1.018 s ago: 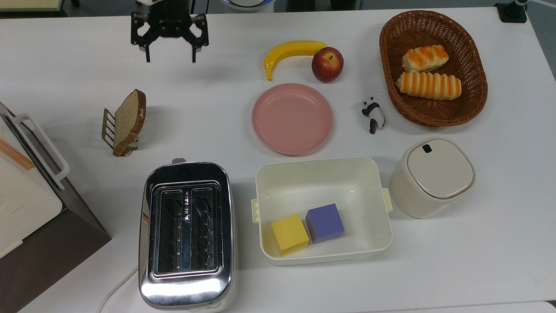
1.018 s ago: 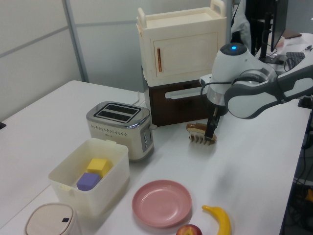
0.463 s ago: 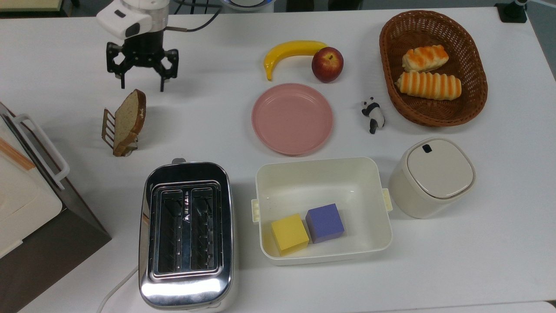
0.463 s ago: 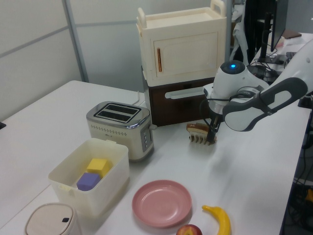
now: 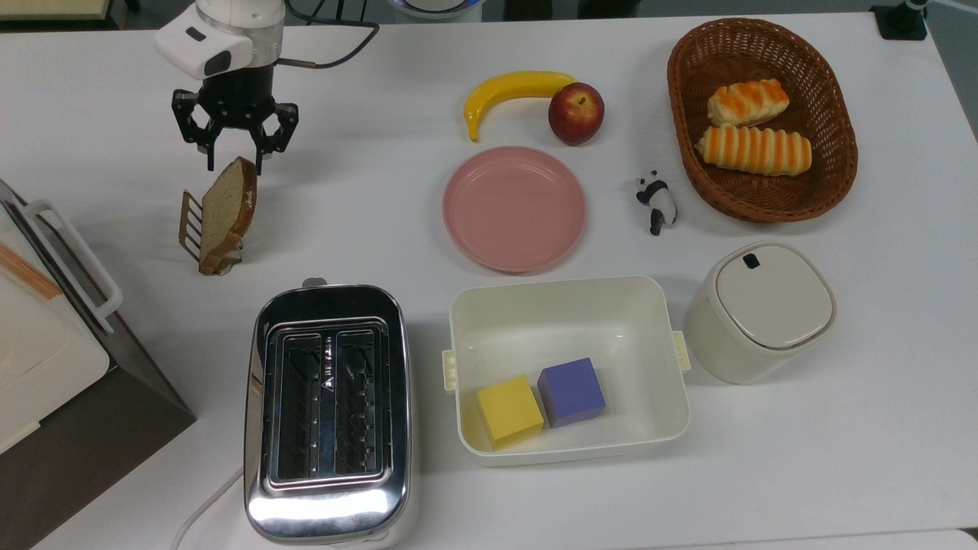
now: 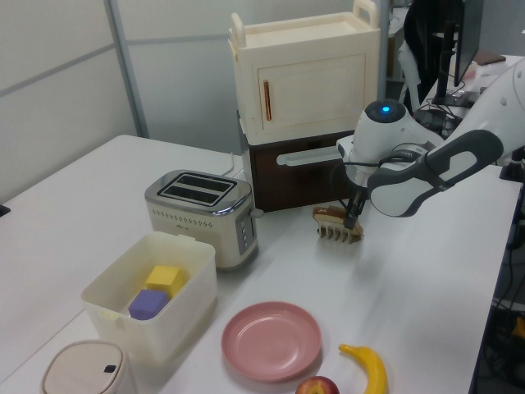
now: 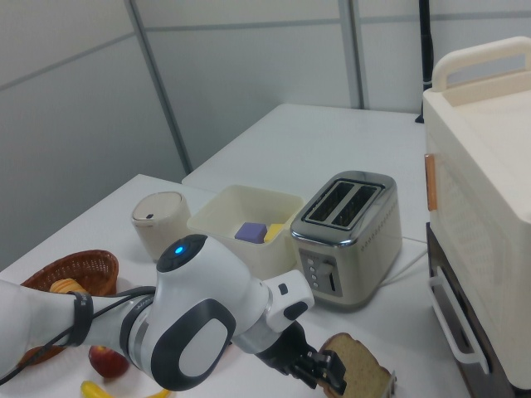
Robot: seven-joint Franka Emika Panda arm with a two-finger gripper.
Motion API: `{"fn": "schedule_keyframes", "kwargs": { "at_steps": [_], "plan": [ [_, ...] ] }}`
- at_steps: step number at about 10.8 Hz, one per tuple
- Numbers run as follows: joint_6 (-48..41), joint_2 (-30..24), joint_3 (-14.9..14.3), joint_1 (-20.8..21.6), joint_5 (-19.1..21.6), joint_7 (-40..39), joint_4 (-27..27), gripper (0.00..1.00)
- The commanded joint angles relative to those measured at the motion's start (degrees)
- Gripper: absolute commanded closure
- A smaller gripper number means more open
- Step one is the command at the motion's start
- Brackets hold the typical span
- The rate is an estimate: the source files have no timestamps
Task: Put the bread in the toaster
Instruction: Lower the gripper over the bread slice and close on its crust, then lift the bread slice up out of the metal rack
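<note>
One white table, grey panel walls; claw spread over racked bread.

A lab or office set up as a mock kitchen is suggested by grey partition panels, a white worktable and toy food such as a yellow plastic banana

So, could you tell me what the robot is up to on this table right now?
The arm's tool, fingers open, sits right at the top edge of the bread, which stands upright in a small toast rack. The slice is not gripped yet. The toaster waits nearby with both slots empty, at the top view's lower left. The pink plate, fruit and basket lie apart from the tool.
</note>
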Motion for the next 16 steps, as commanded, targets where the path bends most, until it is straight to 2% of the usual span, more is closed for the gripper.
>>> {"fn": "schedule_keyframes", "kwargs": {
  "at_steps": [1, 3, 5, 7, 8, 9, 10, 13, 14, 16],
  "plan": [
    [2.10, 0.67, -0.21, -0.40, -0.95, -0.95, 0.21, 0.68],
    [1.66, 0.06, -0.21, -0.93, -0.95, -3.40, 0.21, 0.78],
    [1.22, -1.43, -0.30, -1.11, -0.86, -2.89, 1.60, 0.78],
    [-7.87, -1.70, -0.04, -0.41, 0.01, -2.62, 8.43, 0.78],
    [-14.10, -1.61, 0.48, -0.06, 1.67, -2.53, 12.82, 0.78],
    [-16.77, -1.44, 0.49, 1.51, 4.73, -2.62, 15.91, 0.78],
    [-16.98, -1.35, 0.49, 2.66, 6.85, -2.53, 17.42, 0.78],
    [-16.63, -1.09, 0.58, 3.20, 8.36, -2.18, 19.88, 0.85],
    [-16.36, -1.00, 0.49, 3.90, 10.80, -2.09, 20.94, 0.85],
    [-16.19, 0.92, 0.58, 4.60, 16.51, -2.00, 27.25, 0.85]
  ]
}}
